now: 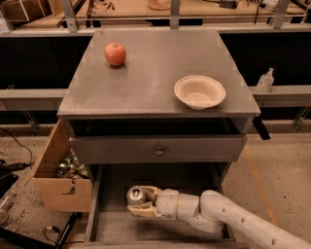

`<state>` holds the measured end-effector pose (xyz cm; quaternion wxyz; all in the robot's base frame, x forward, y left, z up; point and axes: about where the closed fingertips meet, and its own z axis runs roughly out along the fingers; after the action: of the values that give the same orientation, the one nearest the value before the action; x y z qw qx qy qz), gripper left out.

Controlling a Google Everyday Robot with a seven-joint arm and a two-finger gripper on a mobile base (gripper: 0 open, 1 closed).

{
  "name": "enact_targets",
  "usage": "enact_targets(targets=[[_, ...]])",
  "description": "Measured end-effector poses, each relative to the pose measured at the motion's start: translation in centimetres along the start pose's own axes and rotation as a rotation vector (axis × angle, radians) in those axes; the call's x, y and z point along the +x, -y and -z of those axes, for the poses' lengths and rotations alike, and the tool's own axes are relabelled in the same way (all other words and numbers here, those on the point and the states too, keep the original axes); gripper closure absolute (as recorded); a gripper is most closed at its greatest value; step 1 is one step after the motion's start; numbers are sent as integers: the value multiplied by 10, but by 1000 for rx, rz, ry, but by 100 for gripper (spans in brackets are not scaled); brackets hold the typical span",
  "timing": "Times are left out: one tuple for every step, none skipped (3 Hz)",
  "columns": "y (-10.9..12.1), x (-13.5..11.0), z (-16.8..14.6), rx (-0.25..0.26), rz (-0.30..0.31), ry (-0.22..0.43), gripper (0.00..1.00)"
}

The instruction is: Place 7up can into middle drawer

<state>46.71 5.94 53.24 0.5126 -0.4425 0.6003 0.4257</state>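
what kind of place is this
Probably a robotics lab or workshop: workbenches behind the grey cabinet, a cable on the floor, a cardboard box of odds and ends. The gripper holds the 7up can over the open middle drawer.

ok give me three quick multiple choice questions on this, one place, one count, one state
1. How many things lie on the cabinet top? A one; B two; C four.
2. Where is the gripper? A over the cabinet top; B over the open middle drawer; C out of view.
3. What state is the 7up can in? A lying loose on the drawer floor; B standing on the cabinet top; C held in the jaws.
Answers:
1 B, only the apple and the bowl are on it.
2 B, it is low down, over the drawer's plank floor.
3 C, the jaws close on it from both sides.
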Motion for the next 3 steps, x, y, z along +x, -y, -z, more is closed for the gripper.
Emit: enact_targets(targets=[[3, 15, -31, -4, 23, -30, 100], [8, 33, -57, -9, 31, -52, 100], [14, 59, -78, -26, 20, -74, 100]])
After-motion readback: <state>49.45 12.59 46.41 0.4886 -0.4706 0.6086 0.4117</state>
